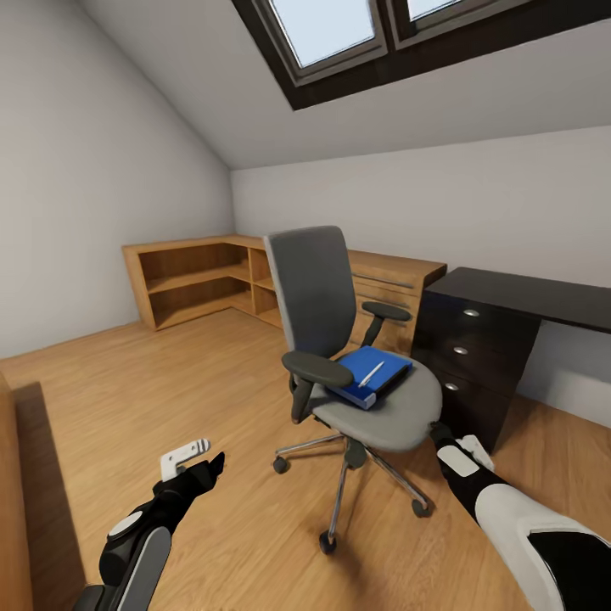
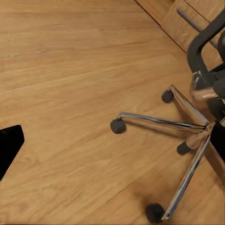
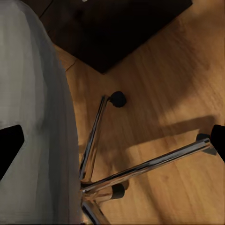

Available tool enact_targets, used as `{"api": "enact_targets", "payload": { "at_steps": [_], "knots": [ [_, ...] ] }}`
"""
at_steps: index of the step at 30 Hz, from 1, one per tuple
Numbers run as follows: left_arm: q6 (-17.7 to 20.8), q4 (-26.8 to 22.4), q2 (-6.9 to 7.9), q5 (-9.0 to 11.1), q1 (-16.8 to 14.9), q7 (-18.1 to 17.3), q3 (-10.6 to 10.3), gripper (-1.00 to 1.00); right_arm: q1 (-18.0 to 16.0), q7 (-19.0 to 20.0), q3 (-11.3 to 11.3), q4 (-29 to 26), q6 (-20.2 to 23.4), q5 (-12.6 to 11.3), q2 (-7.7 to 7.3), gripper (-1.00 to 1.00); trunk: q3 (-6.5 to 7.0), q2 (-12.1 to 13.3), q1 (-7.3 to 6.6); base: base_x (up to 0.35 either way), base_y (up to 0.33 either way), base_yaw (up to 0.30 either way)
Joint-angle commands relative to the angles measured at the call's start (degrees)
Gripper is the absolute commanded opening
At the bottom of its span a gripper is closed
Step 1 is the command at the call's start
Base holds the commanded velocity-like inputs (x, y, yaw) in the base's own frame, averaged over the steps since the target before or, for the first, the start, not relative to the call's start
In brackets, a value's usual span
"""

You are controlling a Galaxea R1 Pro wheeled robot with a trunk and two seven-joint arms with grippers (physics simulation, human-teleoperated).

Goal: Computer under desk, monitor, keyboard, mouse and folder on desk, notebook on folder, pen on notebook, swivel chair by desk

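The swivel chair [image 1: 339,339] stands mid-room on its chrome base [image 2: 187,125], grey back towards the left. On its seat lies the blue folder [image 1: 373,373] with the white pen [image 1: 371,373] on top. The desk [image 1: 543,297], black-topped with a drawer unit, stands just right of the chair. My left gripper [image 1: 199,462] hovers open over the floor, left of the chair base. My right gripper [image 1: 443,434] is open at the seat's right edge; the grey seat [image 3: 33,117] and chrome legs [image 3: 140,168] lie before it. Computer, monitor, keyboard, mouse and notebook are out of view.
A low light wooden shelf unit [image 1: 195,280] runs along the back wall, joined by a wooden drawer chest [image 1: 399,284] behind the chair. A wooden panel [image 1: 8,509] sits at the left edge. Open wooden floor [image 1: 170,373] spreads left of the chair.
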Motion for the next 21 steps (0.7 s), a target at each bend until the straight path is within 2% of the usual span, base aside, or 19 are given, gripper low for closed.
{"api": "enact_targets", "payload": {
  "at_steps": [1, 7, 9, 13, 16, 21],
  "knots": [
    [0.1, 0.0, -0.01, 0.6, -0.1, 0.5, -0.2, 1.0, 0.0, -0.1, 0.8, -0.1, -0.1, -0.8, 0.0, 1.0, -0.06, 0.0, -0.01, 0.0, 0.0, 0.262],
    [0.1, 0.0, 0.05, 0.5, -0.1, 0.5, -1.3, 1.0, 0.0, 0.0, 0.8, -0.1, -0.1, -0.8, 0.0, 1.0, -0.06, 0.0, -0.01, 0.182, 0.0, 0.238],
    [0.1, 0.1, 0.05, 0.5, -0.1, 0.5, -2.8, 1.0, 0.0, 0.0, 0.8, -0.1, -0.1, -0.8, 0.0, 1.0, -0.06, 0.0, -0.01, 0.316, 0.0, 0.18],
    [0.1, 0.7, 0.0, 0.4, -0.1, 0.5, -3.9, 1.0, 0.0, 0.6, 0.8, -0.1, -0.1, -0.8, 0.0, 1.0, -0.06, 0.0, -0.01, 0.32, 0.0, 0.04],
    [0.1, 0.9, 0.09, 0.4, -0.1, 0.5, -5.8, 1.0, 0.0, 1.0, 0.8, -0.1, -0.1, -0.8, 0.0, 1.0, -0.06, 0.0, -0.01, 0.305, 0.0, 0.004],
    [0.1, 1.1, 0.06, 0.4, -0.1, 0.6, -6.4, 1.0, 0.0, 1.2, 0.7, -0.1, -0.1, -0.8, -0.06, 1.0, -0.06, 0.0, -0.01, 0.036, 0.0, 0.0]
  ]
}}
